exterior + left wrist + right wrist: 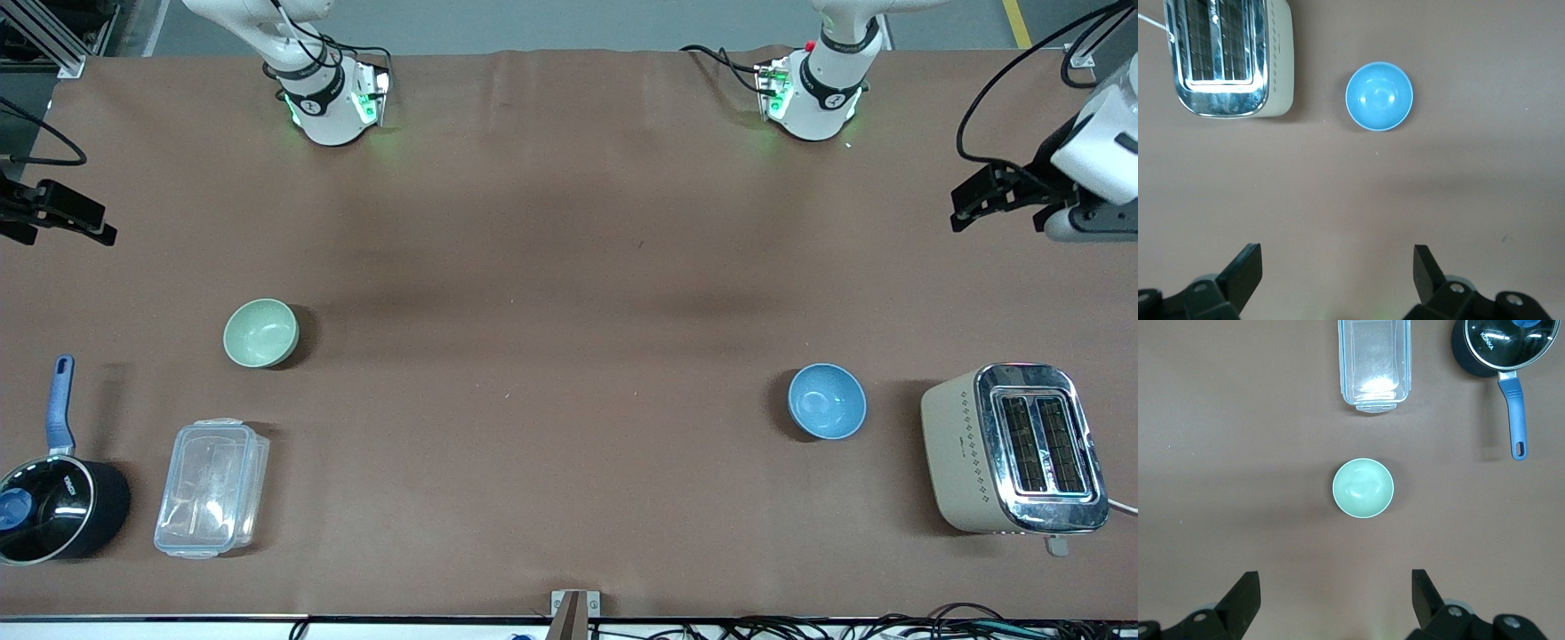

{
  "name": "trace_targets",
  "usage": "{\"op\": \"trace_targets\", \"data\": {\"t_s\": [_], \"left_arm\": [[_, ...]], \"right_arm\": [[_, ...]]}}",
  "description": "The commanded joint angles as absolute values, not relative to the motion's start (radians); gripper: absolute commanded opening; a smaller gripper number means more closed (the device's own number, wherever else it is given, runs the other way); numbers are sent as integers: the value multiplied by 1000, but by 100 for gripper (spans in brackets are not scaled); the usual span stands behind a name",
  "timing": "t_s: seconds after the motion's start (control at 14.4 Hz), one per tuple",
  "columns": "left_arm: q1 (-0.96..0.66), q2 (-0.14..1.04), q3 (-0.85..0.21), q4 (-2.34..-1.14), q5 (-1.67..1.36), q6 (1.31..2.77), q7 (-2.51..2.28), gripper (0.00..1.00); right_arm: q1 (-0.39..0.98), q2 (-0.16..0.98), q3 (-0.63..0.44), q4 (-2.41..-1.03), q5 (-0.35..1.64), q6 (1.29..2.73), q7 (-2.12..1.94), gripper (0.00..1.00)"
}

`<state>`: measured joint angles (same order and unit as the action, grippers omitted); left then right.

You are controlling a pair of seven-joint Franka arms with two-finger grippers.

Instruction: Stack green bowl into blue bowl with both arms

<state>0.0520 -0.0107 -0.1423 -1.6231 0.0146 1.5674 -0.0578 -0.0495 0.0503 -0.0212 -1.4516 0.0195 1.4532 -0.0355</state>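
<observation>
Nearest the front camera, low in the frame, sit three things along the table's edge: a black saucepan point(49, 511) with a blue handle in the lower left corner of the front view, a clear plastic box point(212, 488) with its lid on just beside it, and a cream toaster point(1013, 449) with a chrome top in the lower right. Everything rests on a brown table cover point(551, 293). Farther from that camera than the box, toward the right arm's end of the table, stands the green bowl point(260, 332), upright and alone, touching nothing. Well apart from it, toward the left arm's end and close beside the toaster, stands the blue bowl point(827, 401), also upright with nothing in it. Both arms are held out at the ends of the table. At the front view's left edge hangs the right gripper point(55, 216), over the cover near that end; its wrist view shows its two black fingers point(1245, 600) spread wide with nothing between them, the green bowl below. At the upper right edge hangs the left gripper point(991, 196); its fingers point(1248, 270) are likewise spread wide and hold nothing, with the blue bowl and toaster below.
</observation>
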Motion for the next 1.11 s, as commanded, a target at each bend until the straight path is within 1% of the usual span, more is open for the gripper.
{"op": "trace_targets", "data": {"t_s": [0.0, 0.14, 0.21, 0.28, 0.49, 0.7, 0.83, 0.9, 0.97, 1.04], "left_arm": [[60, 148, -138, -1600, 17, 1635, -38, 100], [87, 242, -138, -1621, 18, 1725, -40, 100], [89, 285, -138, -1640, 21, 1782, -52, 100], [90, 317, -138, -1661, 25, 1845, -55, 100], [89, 470, -137, -1671, 26, 1989, -66, 100], [100, 569, -138, -1675, 74, 2106, -66, 100], [91, 613, -138, -1675, 74, 2150, -67, 100], [92, 627, -140, -1675, 74, 2176, -67, 97], [95, 641, -140, -1674, 74, 2193, -67, 86], [95, 655, -140, -1671, 71, 2206, -67, 74]], "right_arm": [[-51, 46, -21, -1454, 11, 1434, -51, 100], [-57, 48, -26, -1483, 9, 1443, -54, 100], [-54, 48, -49, -1537, 6, 1474, -67, 100], [-54, 48, -60, -1604, 6, 1535, -83, 100], [-54, 46, -101, -1863, 6, 1837, -182, 100], [-57, 48, -130, -2075, 5, 2101, -221, 100], [-55, 64, -144, -2191, 3, 2271, -238, 100], [-55, 89, -146, -2238, 2, 2354, -241, 100], [-57, 124, -149, -2271, 3, 2435, -242, 100], [-58, 158, -153, -2293, 3, 2500, -241, 100]]}}
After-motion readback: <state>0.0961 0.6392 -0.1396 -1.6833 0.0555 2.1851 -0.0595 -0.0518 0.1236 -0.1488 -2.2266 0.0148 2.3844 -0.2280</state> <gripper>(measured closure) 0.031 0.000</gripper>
